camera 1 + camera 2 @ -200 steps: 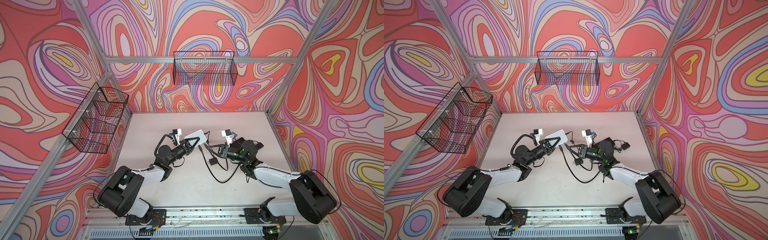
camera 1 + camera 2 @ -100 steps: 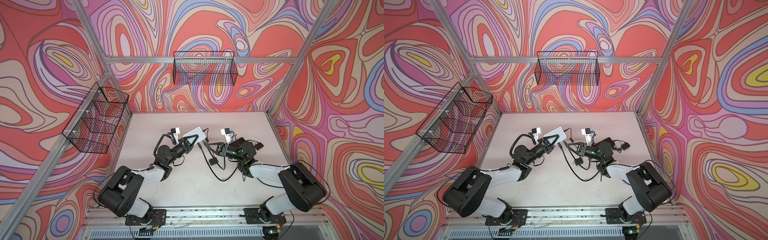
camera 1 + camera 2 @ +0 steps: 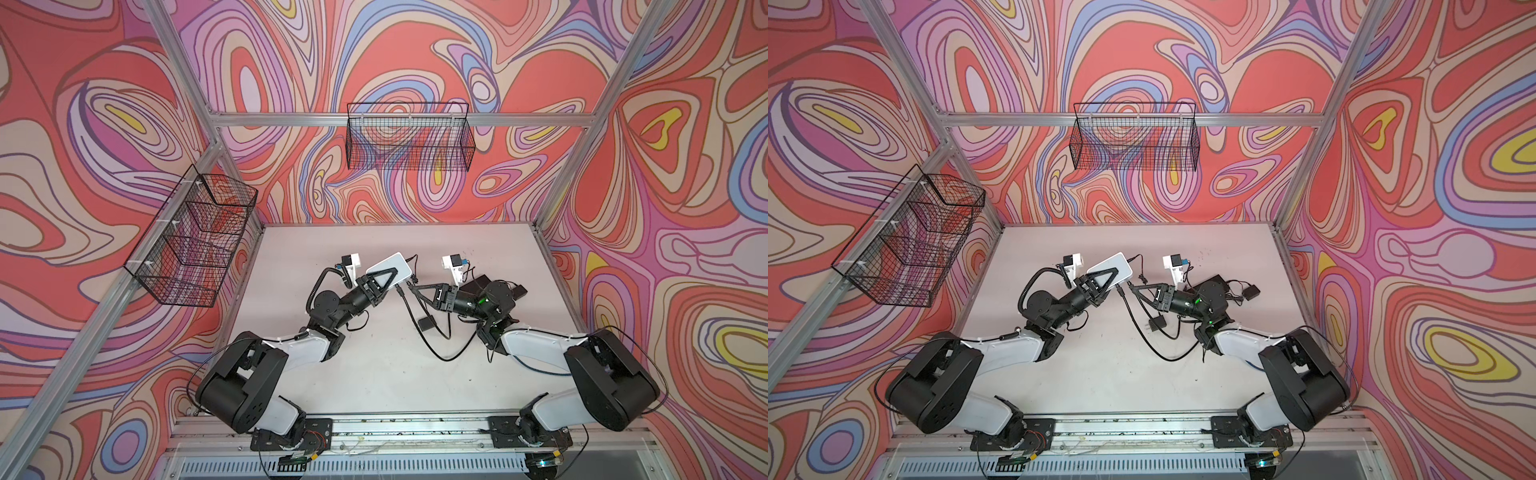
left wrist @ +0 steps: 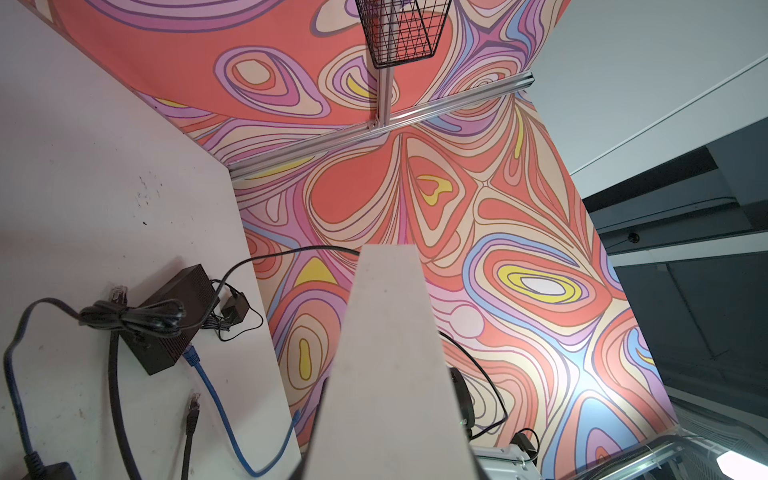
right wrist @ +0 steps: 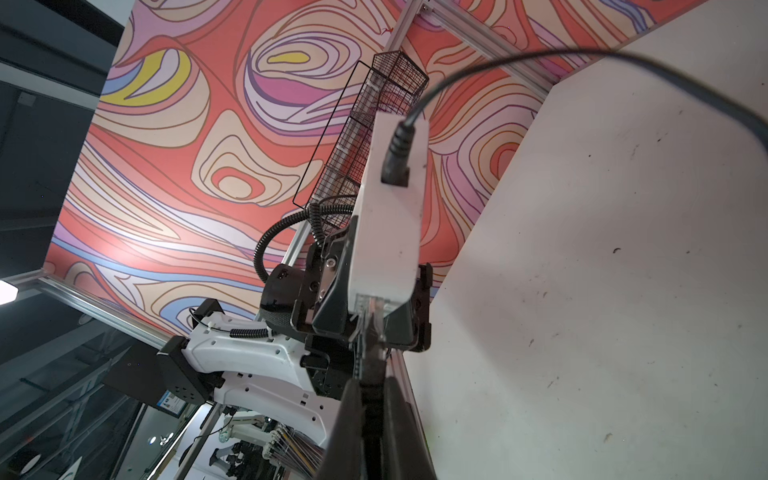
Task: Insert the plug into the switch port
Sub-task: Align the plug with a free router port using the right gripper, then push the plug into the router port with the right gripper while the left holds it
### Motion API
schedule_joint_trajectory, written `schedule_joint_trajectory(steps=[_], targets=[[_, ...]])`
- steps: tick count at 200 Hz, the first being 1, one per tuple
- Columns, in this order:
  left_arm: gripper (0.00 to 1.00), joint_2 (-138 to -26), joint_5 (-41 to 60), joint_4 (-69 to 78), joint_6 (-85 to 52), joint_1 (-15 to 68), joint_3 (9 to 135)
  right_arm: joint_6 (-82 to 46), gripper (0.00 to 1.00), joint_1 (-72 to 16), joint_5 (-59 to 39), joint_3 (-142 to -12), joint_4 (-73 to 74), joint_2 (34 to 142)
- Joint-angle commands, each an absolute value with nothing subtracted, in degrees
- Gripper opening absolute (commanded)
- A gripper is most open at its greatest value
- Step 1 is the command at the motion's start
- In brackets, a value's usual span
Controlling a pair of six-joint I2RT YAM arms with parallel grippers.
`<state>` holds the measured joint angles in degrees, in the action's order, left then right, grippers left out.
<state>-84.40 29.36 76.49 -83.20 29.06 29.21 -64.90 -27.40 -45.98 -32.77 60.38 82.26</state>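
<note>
The white switch (image 3: 388, 268) (image 3: 1111, 266) is held above the table, with my left gripper (image 3: 384, 278) (image 3: 1104, 276) shut on it. In the left wrist view its pale face (image 4: 390, 353) hides the fingers. My right gripper (image 3: 415, 286) (image 3: 1133, 286) (image 5: 374, 415) is shut on the black cable just behind the clear plug (image 5: 372, 316). The plug's tip meets the port edge at the near end of the switch (image 5: 386, 216); how deep it sits I cannot tell. A black power lead (image 5: 397, 158) is plugged into the switch's side.
The plug's black cable (image 3: 419, 332) loops over the table. A black adapter (image 4: 174, 320) with bundled leads and a blue network cable (image 4: 216, 395) lie behind my right arm. Wire baskets hang on the back wall (image 3: 409, 137) and the left wall (image 3: 195, 241).
My right gripper has moved only slightly up, keeping the plug near the switch's edge. The left gripper and the switch have hardly shifted.
</note>
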Motion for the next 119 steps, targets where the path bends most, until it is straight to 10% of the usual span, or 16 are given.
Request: schedule_joint_trajectory(steps=[1,119], targets=[[0.02,-83.1,39.7,71.0,-82.9,31.6,28.5,-60.9,0.0,-27.0,-41.4,-35.8,62.8,78.9],[0.02,-79.3,38.6,65.6,-88.8,32.1,28.1,-58.0,0.0,-27.2,-41.0,-37.1,60.3,80.7]])
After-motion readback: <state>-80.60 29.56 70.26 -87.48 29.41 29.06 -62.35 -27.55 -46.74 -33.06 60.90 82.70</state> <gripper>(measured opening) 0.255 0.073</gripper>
